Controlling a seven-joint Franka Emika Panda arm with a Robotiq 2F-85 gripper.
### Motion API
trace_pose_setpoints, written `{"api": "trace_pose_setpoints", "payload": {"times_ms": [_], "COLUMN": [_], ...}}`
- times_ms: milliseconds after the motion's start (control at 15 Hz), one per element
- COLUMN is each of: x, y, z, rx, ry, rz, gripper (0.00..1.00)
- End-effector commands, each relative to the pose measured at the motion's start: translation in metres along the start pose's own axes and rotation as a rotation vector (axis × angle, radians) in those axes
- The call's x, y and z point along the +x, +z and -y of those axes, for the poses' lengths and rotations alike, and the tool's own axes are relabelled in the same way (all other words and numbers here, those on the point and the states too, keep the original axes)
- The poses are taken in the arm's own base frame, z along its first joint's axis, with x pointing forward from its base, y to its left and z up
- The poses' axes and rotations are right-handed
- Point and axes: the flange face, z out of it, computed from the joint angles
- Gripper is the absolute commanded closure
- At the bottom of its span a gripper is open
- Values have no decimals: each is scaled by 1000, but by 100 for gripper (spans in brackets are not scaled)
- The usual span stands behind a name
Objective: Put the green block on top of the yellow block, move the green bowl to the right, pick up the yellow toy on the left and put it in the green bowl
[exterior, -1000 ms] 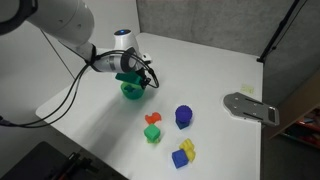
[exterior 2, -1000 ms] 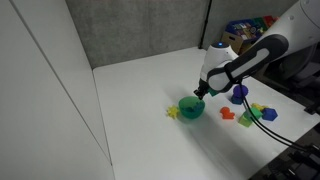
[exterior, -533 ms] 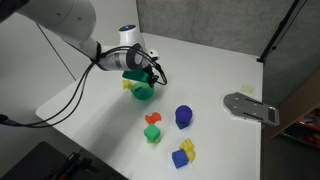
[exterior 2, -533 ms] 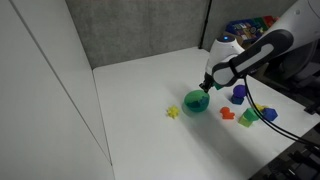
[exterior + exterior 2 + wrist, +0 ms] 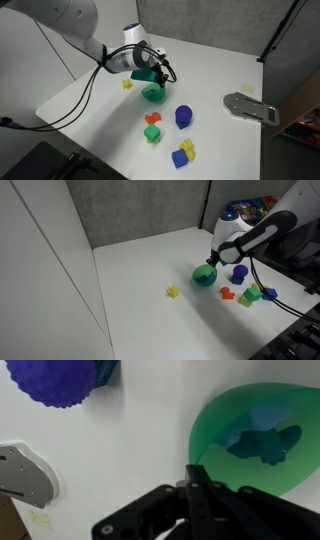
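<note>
Wrist view: the gripper (image 5: 196,488) is clenching the green bowl's (image 5: 228,422) rim, a hold suited to sliding it; in an exterior view, the yellow toy (image 5: 127,84) is lying at the bowl's nine o'clock.

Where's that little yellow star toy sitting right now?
In both exterior views the yellow toy lies by itself on the white table, a little picture-left of the green bowl that the gripper holds.
</note>
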Motion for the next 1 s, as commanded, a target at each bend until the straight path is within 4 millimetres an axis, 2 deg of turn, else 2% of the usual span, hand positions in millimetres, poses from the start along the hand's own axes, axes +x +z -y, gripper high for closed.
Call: {"api": "trace_pose_setpoints", "payload": {"times_ms": [0, 267, 667, 933], "x": [2, 4, 0, -6], "y": [-20, -27, -35, -31], "z": [-15, -21, -15, -9], "rx": [-106, -204, -340, -391], "ry": [18, 21, 2, -5], "rz": [-39, -70, -113, -114], "gripper": [99, 99, 99, 99]}}
